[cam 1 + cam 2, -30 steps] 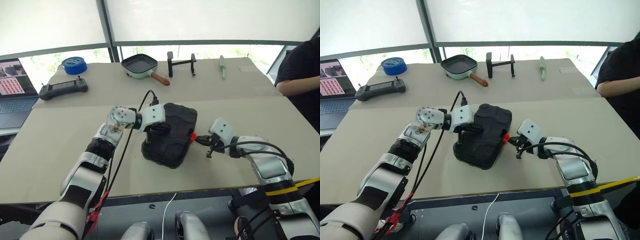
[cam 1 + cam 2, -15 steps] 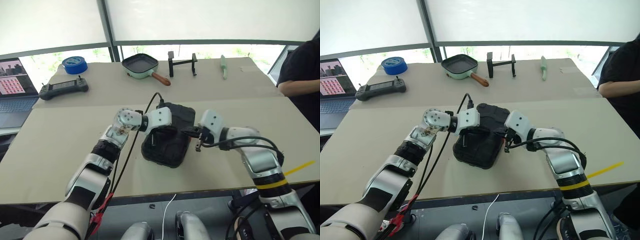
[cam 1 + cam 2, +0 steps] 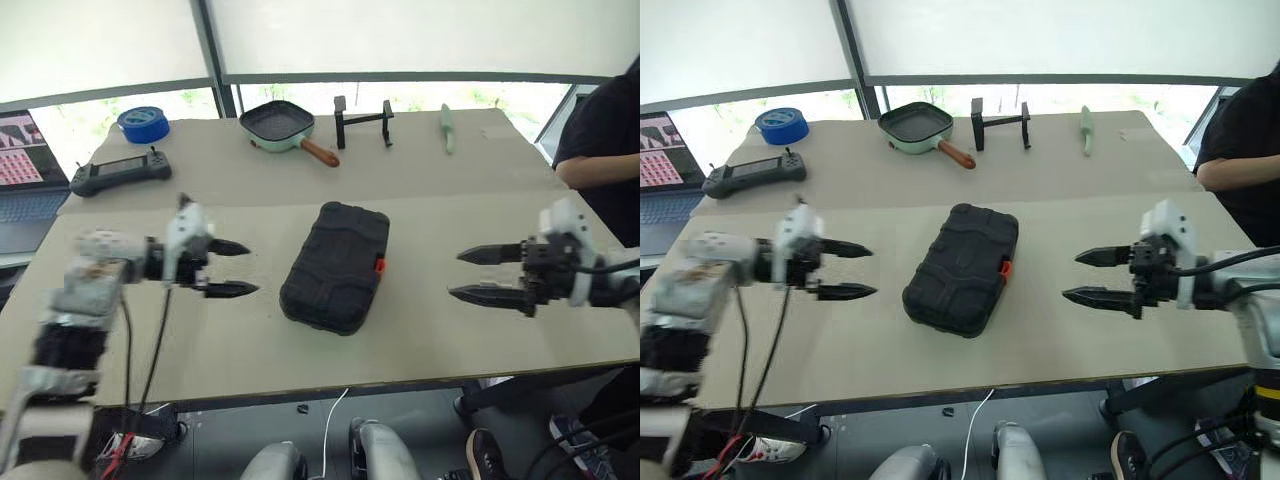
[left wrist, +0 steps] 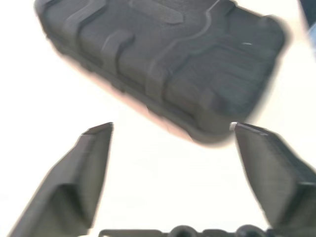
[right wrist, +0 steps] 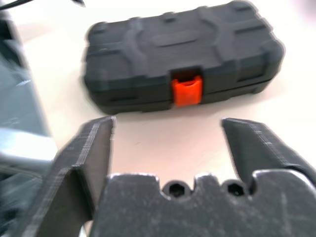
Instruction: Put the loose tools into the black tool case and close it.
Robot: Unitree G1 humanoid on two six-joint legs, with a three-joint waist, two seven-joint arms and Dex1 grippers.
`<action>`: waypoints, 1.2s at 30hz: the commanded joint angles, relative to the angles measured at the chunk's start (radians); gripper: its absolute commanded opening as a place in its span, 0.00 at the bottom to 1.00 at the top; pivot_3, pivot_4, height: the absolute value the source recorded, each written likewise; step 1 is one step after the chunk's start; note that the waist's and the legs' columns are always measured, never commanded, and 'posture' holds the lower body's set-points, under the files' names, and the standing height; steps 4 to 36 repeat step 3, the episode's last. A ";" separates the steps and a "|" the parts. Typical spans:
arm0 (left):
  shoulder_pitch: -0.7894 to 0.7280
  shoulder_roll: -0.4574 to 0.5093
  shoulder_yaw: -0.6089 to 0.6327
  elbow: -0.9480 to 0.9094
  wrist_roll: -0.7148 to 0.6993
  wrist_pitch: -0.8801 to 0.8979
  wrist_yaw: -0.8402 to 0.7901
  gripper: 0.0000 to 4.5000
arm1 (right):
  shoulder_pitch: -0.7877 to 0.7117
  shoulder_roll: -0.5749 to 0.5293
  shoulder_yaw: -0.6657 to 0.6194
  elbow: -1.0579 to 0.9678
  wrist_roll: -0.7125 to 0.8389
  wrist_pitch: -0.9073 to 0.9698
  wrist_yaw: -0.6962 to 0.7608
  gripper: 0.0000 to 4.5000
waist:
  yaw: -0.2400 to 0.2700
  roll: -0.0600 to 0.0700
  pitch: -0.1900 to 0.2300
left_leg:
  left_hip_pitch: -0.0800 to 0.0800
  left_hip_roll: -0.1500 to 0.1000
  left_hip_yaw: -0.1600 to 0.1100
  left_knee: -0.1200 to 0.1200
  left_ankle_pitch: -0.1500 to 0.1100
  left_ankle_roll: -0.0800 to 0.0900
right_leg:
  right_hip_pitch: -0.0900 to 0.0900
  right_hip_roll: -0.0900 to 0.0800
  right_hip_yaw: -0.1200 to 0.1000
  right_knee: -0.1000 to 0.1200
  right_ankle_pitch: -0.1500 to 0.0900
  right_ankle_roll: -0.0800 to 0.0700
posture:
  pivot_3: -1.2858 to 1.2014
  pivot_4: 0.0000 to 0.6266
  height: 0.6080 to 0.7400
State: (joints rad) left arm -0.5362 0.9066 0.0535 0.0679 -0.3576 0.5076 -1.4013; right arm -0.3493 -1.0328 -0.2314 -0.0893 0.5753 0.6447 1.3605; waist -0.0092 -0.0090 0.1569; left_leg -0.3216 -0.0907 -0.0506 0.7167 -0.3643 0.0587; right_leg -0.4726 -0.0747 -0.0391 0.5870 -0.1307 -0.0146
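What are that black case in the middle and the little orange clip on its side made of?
The case looks like moulded hard plastic, matt, with a grainy raised-rib surface. The orange clip seems smoother plastic with a slight sheen. Both are judged from looks alone.

No readable text, label, brand, number or sign anywhere; laptop screen (image 3: 18, 150), left of the black handheld controller (image 3: 118, 173), too small to read.

A: Quick count, what's out there?
B: 1 black tool case (image 3: 336, 267) between 2 grippers, left gripper (image 3: 238, 268) and right gripper (image 3: 467, 274). Beyond: 1 pan (image 3: 282, 129), 1 blue tape roll (image 3: 142, 123), 1 controller (image 3: 121, 171).
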 commanded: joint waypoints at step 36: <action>0.094 0.072 0.132 -0.123 -0.103 0.086 0.026 0.99 | 0.024 -0.037 -0.063 -0.007 0.073 0.032 0.040 0.98 | 0.008 0.000 0.000 | 0.000 -0.001 0.000 0.000 0.000 0.000 | 0.001 -0.001 -0.001 -0.002 0.000 0.000 | 0.52 0.24 1.00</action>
